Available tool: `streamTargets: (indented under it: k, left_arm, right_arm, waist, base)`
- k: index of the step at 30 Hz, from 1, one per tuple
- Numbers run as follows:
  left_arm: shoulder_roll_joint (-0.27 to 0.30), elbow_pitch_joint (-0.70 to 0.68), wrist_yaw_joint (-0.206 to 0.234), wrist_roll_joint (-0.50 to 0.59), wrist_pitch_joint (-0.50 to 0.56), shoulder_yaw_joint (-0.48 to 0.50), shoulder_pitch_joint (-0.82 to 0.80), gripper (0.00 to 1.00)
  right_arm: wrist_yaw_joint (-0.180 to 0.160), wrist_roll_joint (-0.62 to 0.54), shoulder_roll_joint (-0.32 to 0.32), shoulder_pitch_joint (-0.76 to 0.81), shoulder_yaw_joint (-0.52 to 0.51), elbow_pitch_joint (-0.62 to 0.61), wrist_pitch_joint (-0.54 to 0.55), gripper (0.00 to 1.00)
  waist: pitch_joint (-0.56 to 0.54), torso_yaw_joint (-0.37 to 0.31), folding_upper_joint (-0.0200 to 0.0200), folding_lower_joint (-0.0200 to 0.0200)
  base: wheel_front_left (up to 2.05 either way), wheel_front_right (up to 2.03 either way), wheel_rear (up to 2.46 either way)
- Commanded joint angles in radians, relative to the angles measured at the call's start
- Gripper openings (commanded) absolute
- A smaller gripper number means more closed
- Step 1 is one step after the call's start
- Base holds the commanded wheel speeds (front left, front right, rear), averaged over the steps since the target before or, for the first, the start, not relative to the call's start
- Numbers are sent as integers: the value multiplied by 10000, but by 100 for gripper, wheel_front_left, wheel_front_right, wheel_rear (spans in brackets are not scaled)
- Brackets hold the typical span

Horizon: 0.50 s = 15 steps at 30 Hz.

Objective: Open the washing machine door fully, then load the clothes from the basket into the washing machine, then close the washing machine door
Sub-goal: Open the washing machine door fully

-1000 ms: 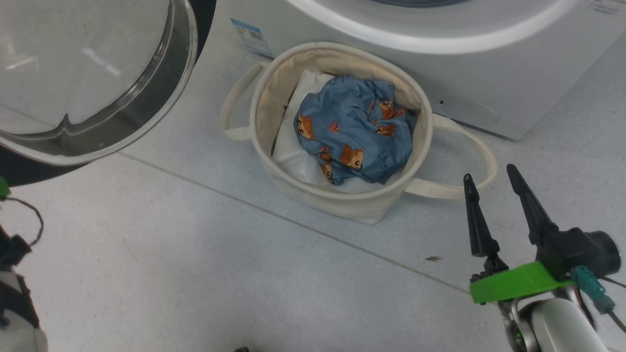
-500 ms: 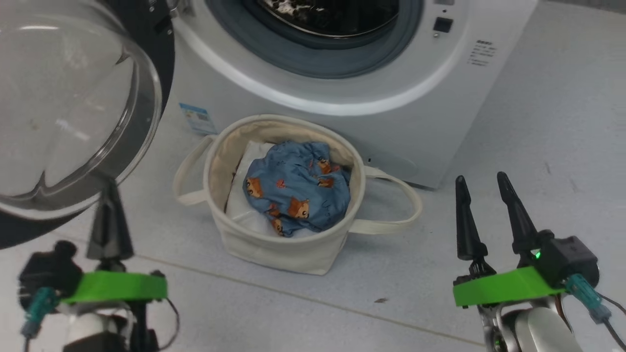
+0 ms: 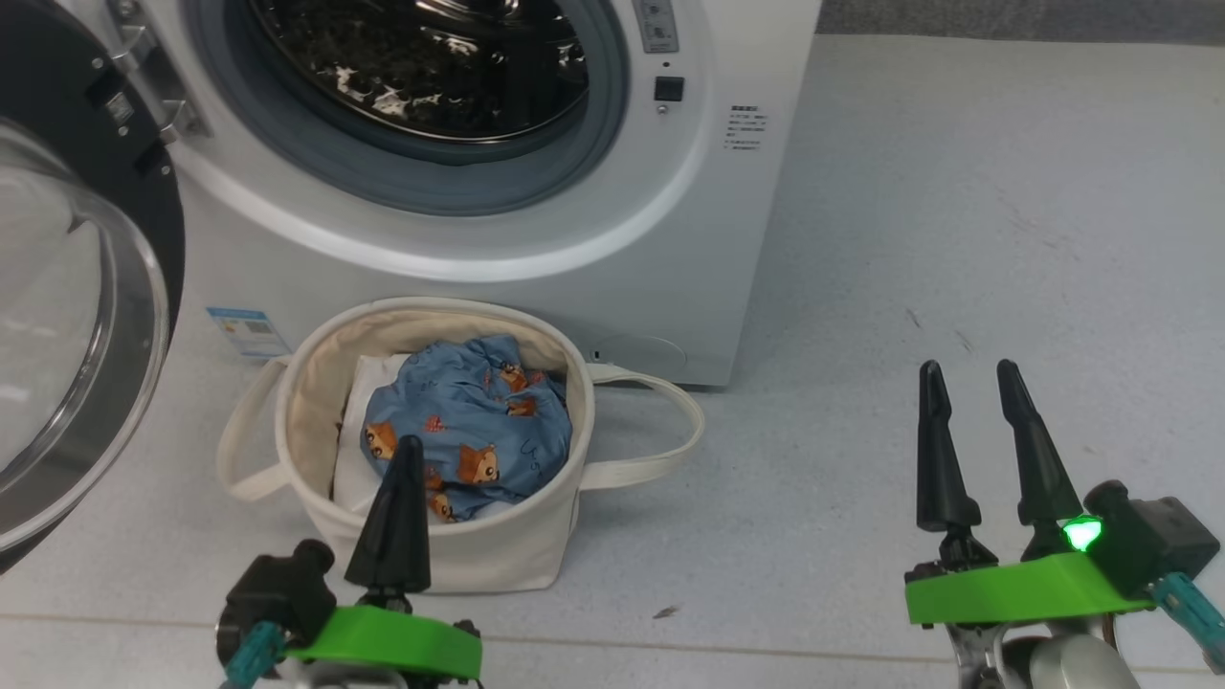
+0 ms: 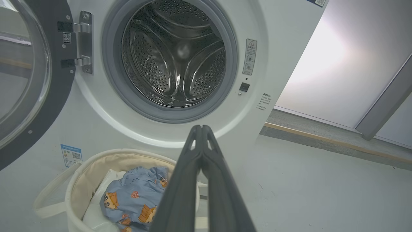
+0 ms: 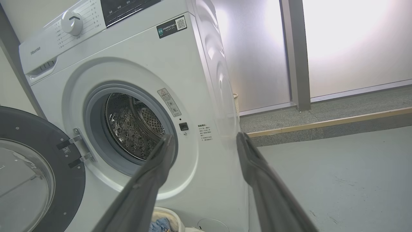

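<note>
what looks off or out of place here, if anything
Nothing stands out. The washing machine door hangs open at the left, the drum is empty, and the basket sits upright on the floor with the clothes inside, nothing spilled. A small dark speck lies nearby.

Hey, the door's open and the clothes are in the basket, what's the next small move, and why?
Probably open the left gripper and lower it onto the clothes: its jaws are shut, it hangs nearest the basket, and the washing machine door is swung wide.
</note>
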Motion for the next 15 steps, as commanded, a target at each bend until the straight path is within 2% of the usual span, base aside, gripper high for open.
streamTargets:
  k: [1, 6, 7, 8, 9, 10, 11, 15]
  left_arm:
    - [133, -369, 68, -46, -46, 173, -86, 0]
    - [132, -269, 287, -169, -46, -138, -71, 0]
    - [132, -259, 306, -166, -46, -163, -85, 3]
    - [132, -245, 336, -143, -46, -177, -99, 17]
    - [132, -213, 382, -100, -46, -183, -108, 63]
    - [132, -179, 417, -90, -46, -195, -117, 91]
    - [132, -155, 454, -110, -46, -197, -125, 100]
    - [132, -141, 658, -118, -46, -146, -131, 100]
  right_arm:
    - [2, 34, 53, -136, 165, -276, -124, 100]
    - [2, -253, 54, -190, 286, -107, -124, 100]
    - [2, -291, 54, -202, 304, -74, -124, 100]
    - [2, -321, 54, -209, 315, -47, -124, 100]
    - [2, -349, 54, -214, 325, -18, -124, 100]
    - [2, -371, 54, -217, 329, 12, -124, 100]
    - [2, -398, 54, -217, 332, 44, -124, 100]
    - [2, -528, 54, -218, 365, 178, -124, 100]
  waist:
    - [-2, -150, -1, 1]
    - [70, -261, -1, 1]
    - [82, -259, -1, 1]
    - [92, -252, -1, 1]
    - [97, -240, -1, 1]
    - [101, -225, -1, 1]
    - [105, -204, -1, 1]
    - [122, -129, -1, 1]
  base:
    - [0, 0, 0]
    - [0, 0, 0]
    - [0, 0, 0]
    - [0, 0, 0]
    - [0, 0, 0]
    - [0, 0, 0]
    - [0, 0, 0]
    - [0, 0, 0]
